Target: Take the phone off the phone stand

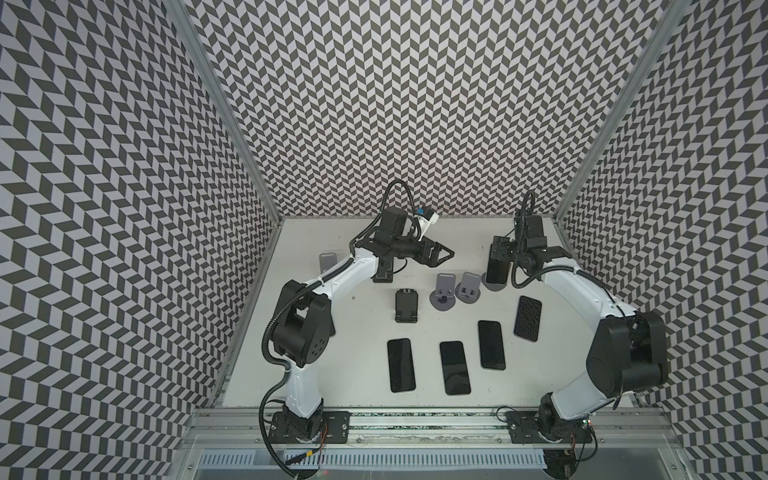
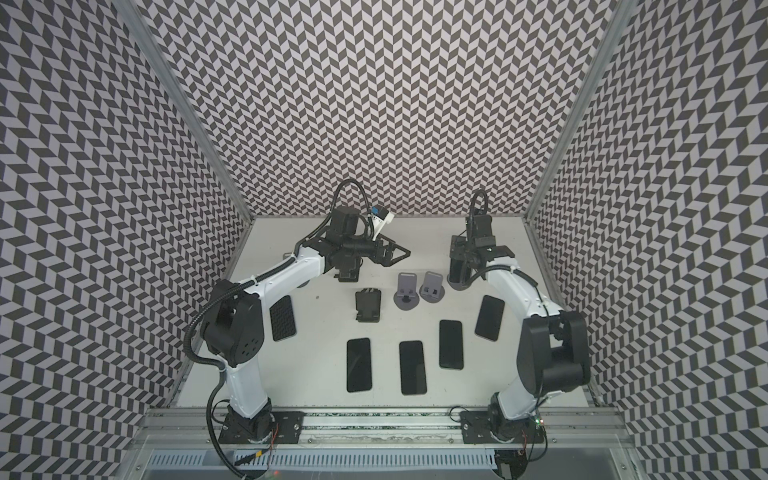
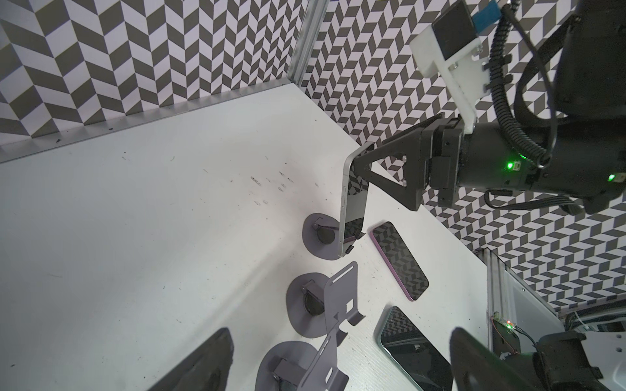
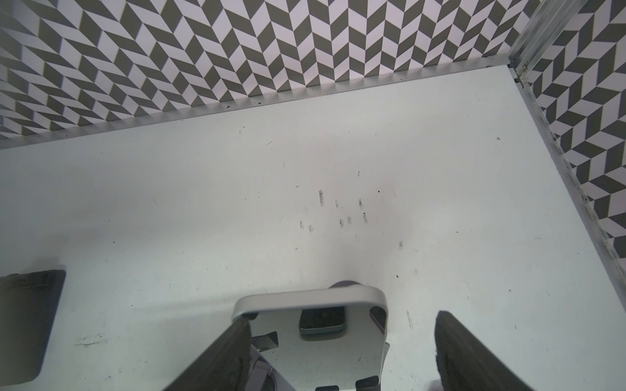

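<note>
Right fingers (image 4: pixel 227 352): nearest the right wrist lens; one touches the phone (image 4: pixel 310 299) at a top corner, its partner stands clear of the opposite edge, with table (image 4: pixel 203 203) showing between.
Right gripper (image 4: pixel 342 320): jaws spread, straddling the phone's top; nothing pinched.
Phone position: upright, seated in the stand (image 3: pixel 318 242).
Left wrist view: phone seen edge-on with a right finger at its top; the jaw gap cannot be seen here.
Top views: the gripper body covers that gap in both.
Left gripper (image 1: pixel 444 252): jaws spread wide, empty, in the air, well left of the stand.
Grey stands (image 1: pixel 445 291) (image 1: pixel 469 286): empty, just left of the stand.
Black stand (image 1: pixel 406 308): further left.
Loose phones (image 2: pixel 358 365) (image 2: pixel 412 368) (image 2: pixel 451 344) (image 2: pixel 489 318): flat, in front of the stand.
Cased phone (image 2: pixel 282 318): far left of the stand, seen in a top view; in a top view the left elbow (image 1: pixel 303 328) hides it.
</note>
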Controlling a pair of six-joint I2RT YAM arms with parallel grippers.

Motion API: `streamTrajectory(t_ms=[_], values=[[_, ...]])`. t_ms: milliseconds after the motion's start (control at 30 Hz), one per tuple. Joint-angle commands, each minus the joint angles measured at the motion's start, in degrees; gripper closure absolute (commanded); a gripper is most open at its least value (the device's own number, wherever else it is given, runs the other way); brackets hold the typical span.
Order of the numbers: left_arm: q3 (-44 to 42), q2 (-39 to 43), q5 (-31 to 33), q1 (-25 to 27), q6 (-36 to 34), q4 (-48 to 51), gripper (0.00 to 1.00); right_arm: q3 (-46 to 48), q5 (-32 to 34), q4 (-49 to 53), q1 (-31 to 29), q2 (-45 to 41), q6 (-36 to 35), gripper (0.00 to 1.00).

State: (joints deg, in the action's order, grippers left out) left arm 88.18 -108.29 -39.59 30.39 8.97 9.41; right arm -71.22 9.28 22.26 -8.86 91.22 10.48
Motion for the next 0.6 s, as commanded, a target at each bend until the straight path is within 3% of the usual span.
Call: streamTrajectory(t_ms=[0, 567], values=[[0.10, -0.43, -1.06, 0.68, -0.91, -0.84, 0.00, -1.55, -1.75, -2.23, 0.13, 0.98, -0.35, 0.17], [-0.20, -0.95, -0.36, 0.79, -1.94, -0.17, 0.00, -1.18, -2.86, -1.92, 0.14, 1.98, -0.67, 0.15]])
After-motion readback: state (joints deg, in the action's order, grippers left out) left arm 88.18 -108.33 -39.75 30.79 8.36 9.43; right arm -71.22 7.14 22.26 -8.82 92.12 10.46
